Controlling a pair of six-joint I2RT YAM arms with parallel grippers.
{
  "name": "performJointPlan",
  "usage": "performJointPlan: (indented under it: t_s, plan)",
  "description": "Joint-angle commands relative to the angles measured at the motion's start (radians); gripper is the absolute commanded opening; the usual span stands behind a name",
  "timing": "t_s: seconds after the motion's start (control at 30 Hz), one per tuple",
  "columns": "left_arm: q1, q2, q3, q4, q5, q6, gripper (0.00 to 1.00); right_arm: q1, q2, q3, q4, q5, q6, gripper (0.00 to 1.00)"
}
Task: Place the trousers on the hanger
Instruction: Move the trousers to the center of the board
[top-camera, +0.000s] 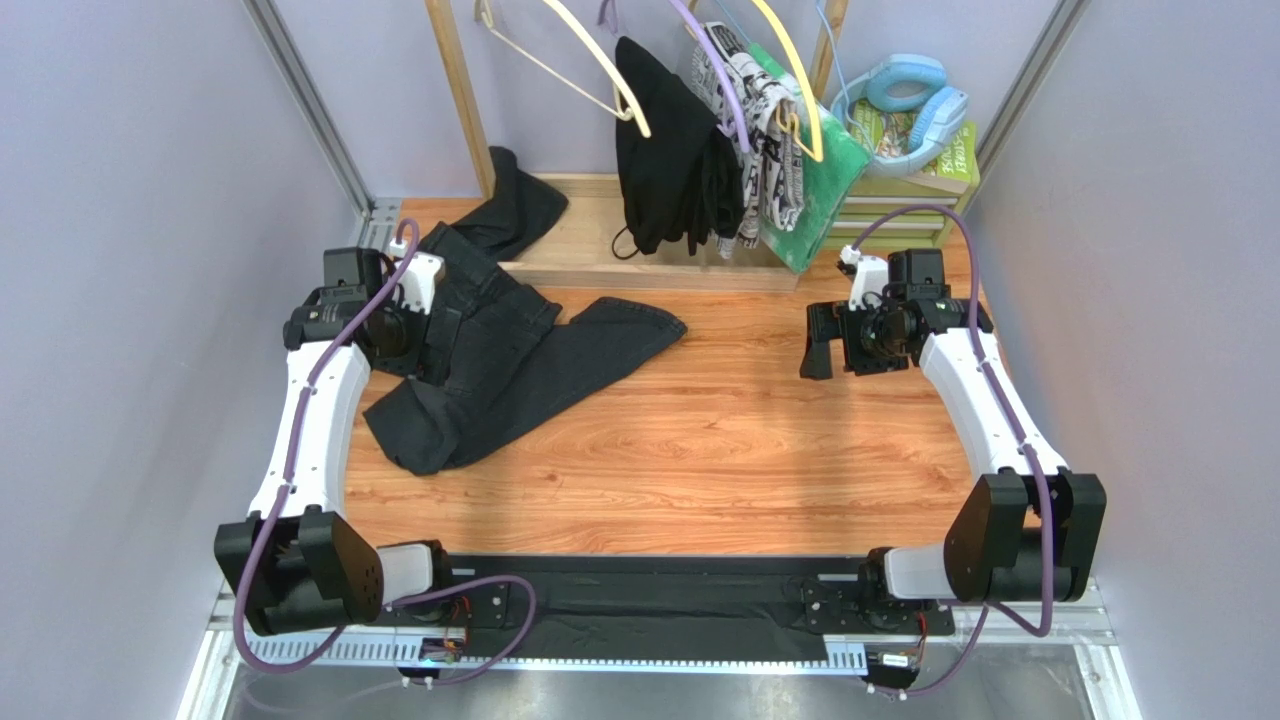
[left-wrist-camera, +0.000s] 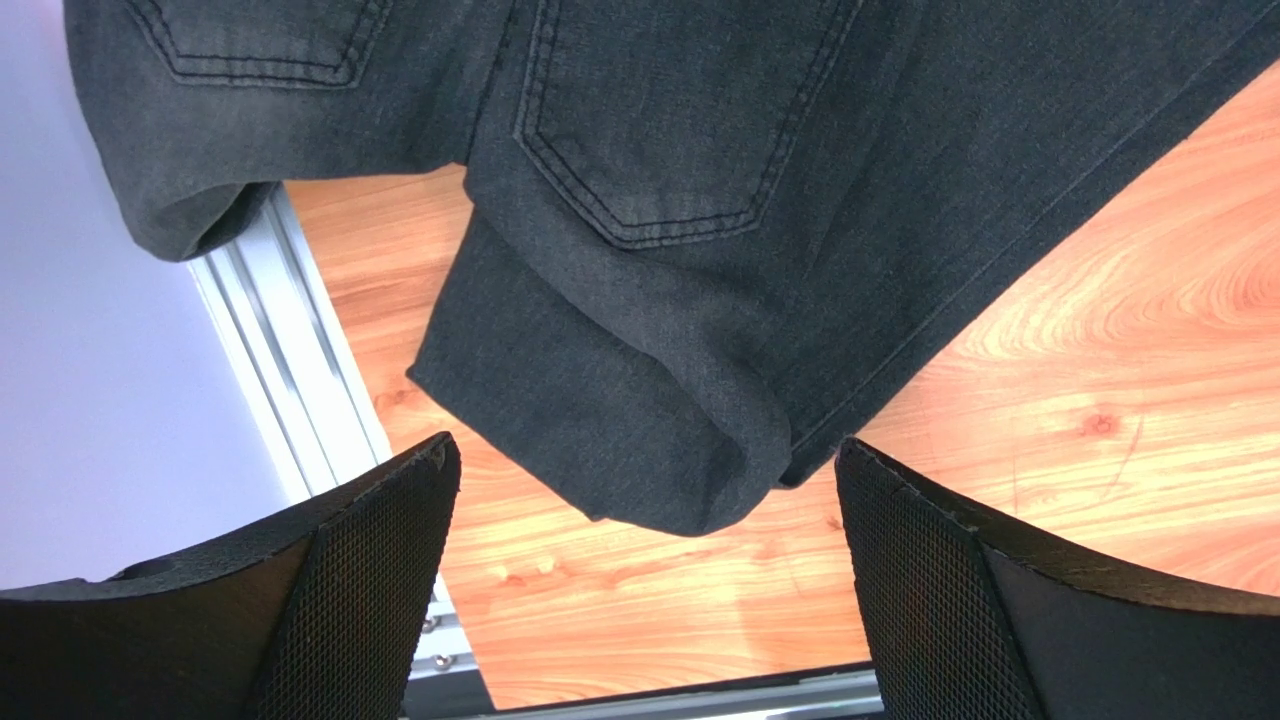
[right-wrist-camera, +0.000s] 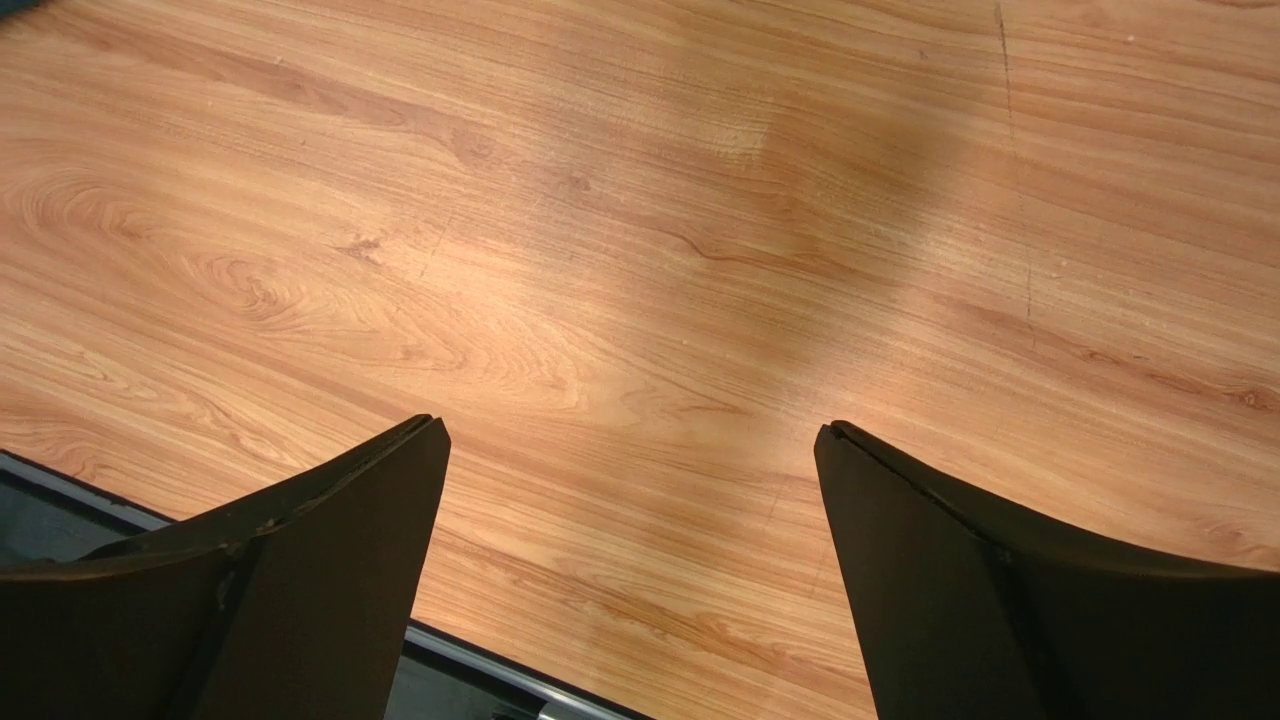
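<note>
Since the trousers (top-camera: 511, 353) are limp denim, we favour gripping the waistband. Left pincer (left-wrist-camera: 646, 453) and right pincer (right-wrist-camera: 631, 432) gape empty.

Trousers (top-camera: 504, 353) left on table (top-camera: 751, 435), hanger (top-camera: 598, 63) behind.

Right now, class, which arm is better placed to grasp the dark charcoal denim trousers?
Left: the left tool, open, hovers over the dark charcoal trousers; the right tool is apart, above wooden tabletop.

The hook of your hanger (top-camera: 613, 75) is cut off at the top edge; your left arm (top-camera: 311, 425) hides part of the trousers (top-camera: 511, 360).
</note>
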Motion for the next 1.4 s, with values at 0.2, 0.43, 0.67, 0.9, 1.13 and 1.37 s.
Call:
performJointPlan:
  t_s: [0.2,0.43,0.67,0.9,1.13,1.37]
  plan:
    - [-0.011,0.026,0.077,0.008,-0.017,0.012,1.00,0.003,0.004,0.032,0.035,-0.038,0.032,1.00]
    - [-0.123,0.090,0.107,0.093,-0.115,0.015,1.00,0.034,0.024,-0.003,0.108,-0.078,0.107,1.00]
    - [-0.285,0.349,0.283,0.187,-0.126,-0.083,1.00,0.107,0.097,-0.020,0.223,-0.081,0.213,1.00]
    - [-0.341,0.663,0.510,0.212,-0.181,-0.184,0.98,0.187,0.277,0.071,0.259,-0.089,0.289,1.00]
    - [-0.341,0.883,0.672,0.227,-0.265,-0.229,0.95,0.253,0.470,0.210,0.323,-0.081,0.394,1.00]
    - [-0.338,0.955,0.707,0.241,-0.348,-0.255,0.91,0.325,0.657,0.363,0.400,-0.050,0.512,1.00]
